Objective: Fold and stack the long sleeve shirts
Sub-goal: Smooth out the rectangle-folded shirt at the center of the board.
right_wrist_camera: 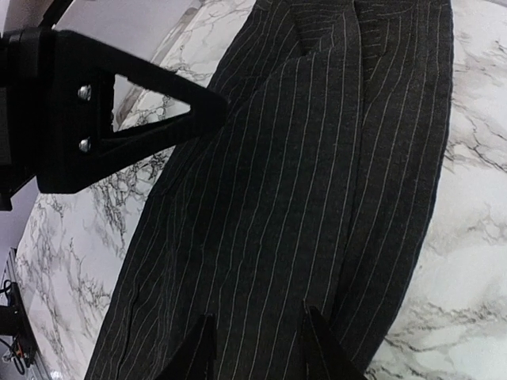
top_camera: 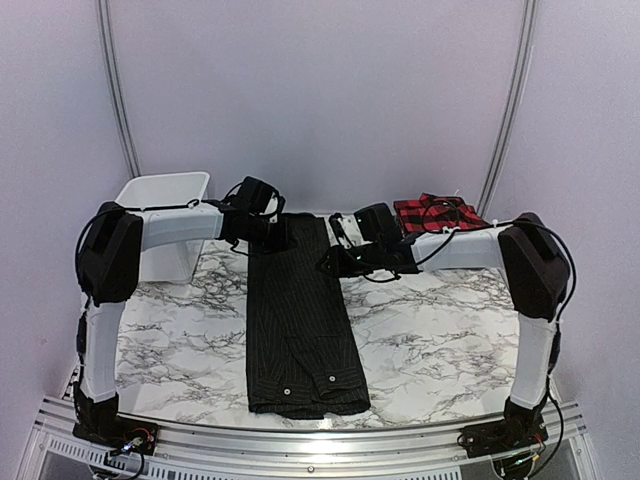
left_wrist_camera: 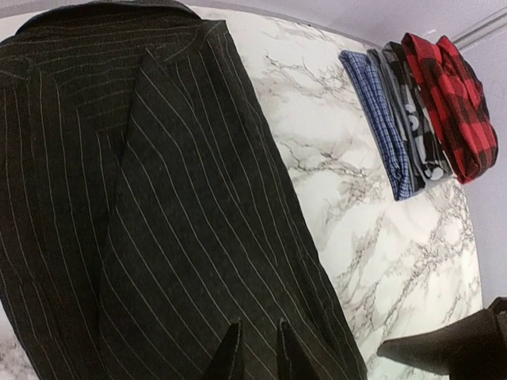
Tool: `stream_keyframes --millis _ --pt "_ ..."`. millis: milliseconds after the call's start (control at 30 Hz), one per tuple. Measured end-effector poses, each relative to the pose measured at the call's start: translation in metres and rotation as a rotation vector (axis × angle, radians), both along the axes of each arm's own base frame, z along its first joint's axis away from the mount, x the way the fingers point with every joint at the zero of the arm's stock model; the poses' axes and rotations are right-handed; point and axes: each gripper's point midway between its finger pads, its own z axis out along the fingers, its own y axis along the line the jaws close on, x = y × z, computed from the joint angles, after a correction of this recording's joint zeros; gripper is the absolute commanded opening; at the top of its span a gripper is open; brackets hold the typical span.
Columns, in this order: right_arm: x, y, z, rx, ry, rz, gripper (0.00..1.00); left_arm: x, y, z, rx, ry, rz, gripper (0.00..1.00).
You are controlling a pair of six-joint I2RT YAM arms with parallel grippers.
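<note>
Fingers (left_wrist_camera: 230, 358) on the left gripper (left_wrist_camera: 258, 328) show only a narrow slit between them, low over the pinstriped shirt (top_camera: 300, 320); I can't tell whether cloth is pinched. On my right gripper (right_wrist_camera: 259, 317) the fingers stand apart above the same shirt. From the top view both sets of tips are hidden behind the wrists. I count four shirts. The black one is folded into a long strip down the middle of the marble-patterned table (top_camera: 430, 330). Three more are stacked at the far right: red plaid shirt (left_wrist_camera: 451, 103), grey shirt (left_wrist_camera: 413, 119), blue check shirt (left_wrist_camera: 380, 119). One white plastic bin (top_camera: 165, 205) sits far left.
</note>
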Motion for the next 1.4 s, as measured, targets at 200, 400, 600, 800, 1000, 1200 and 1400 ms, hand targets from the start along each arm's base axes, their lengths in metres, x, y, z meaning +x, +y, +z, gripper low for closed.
stream_keyframes --millis 200,400,600,800,1000,1200,1400 --pt "0.024 0.013 -0.024 0.016 0.02 0.012 0.3 0.059 0.005 -0.026 0.014 -0.039 0.067 0.12" --pt "0.041 0.023 -0.04 0.027 0.039 0.023 0.3 0.112 0.017 -0.073 0.012 -0.035 0.136 0.13" --pt "0.045 0.027 -0.043 0.023 0.054 0.029 0.3 0.139 0.022 -0.087 -0.041 -0.035 0.167 0.14" --pt "0.06 0.039 -0.026 0.05 0.027 0.03 0.3 0.143 0.015 -0.069 -0.085 -0.057 0.148 0.21" --pt "0.063 0.041 -0.021 0.079 0.037 0.015 0.3 0.137 0.01 -0.032 -0.113 -0.091 0.128 0.19" --pt "0.083 0.051 -0.014 0.171 0.03 0.039 0.29 0.092 0.033 0.035 -0.103 -0.124 0.156 0.15" --pt "0.123 0.061 -0.022 0.291 0.022 0.056 0.25 0.04 0.056 0.07 -0.121 -0.174 0.171 0.13"
